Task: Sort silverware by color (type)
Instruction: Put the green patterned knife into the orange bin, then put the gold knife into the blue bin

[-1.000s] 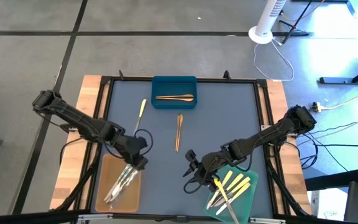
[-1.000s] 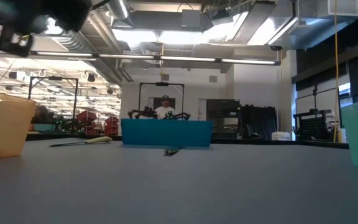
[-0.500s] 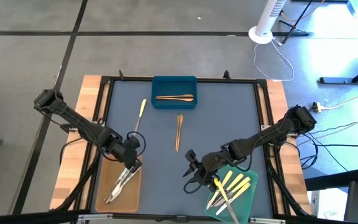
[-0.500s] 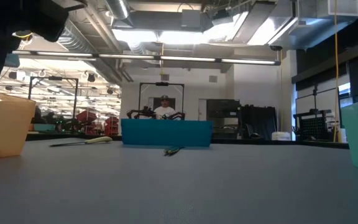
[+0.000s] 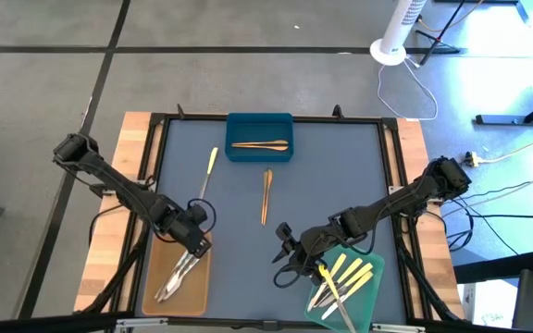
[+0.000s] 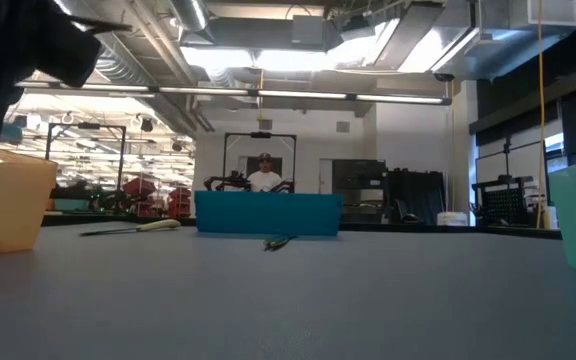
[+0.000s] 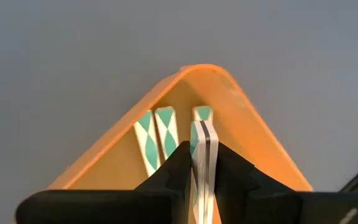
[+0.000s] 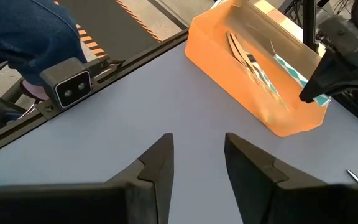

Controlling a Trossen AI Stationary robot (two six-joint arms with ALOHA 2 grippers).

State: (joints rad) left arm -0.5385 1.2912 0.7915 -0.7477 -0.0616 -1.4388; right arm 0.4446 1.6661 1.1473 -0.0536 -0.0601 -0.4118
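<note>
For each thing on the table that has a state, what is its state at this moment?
Left claw: shut on a silvery utensil, above the tan tray.
Right claw: open, holds nothing, beside the green tray.
Tan tray: holds silvery utensils.
Green tray: holds yellow utensils.
Blue tray: holds two brown utensils.
Loose brown utensil: lying on the mat.
Loose yellow utensil: lying on the mat.

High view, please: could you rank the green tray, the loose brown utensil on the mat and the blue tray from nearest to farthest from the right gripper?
Measured from the right gripper, open over the mat near the front:
1. Green tray, just beside it toward the right front corner.
2. Loose brown utensil, on the mat mid-table.
3. Blue tray, at the far edge.
</note>
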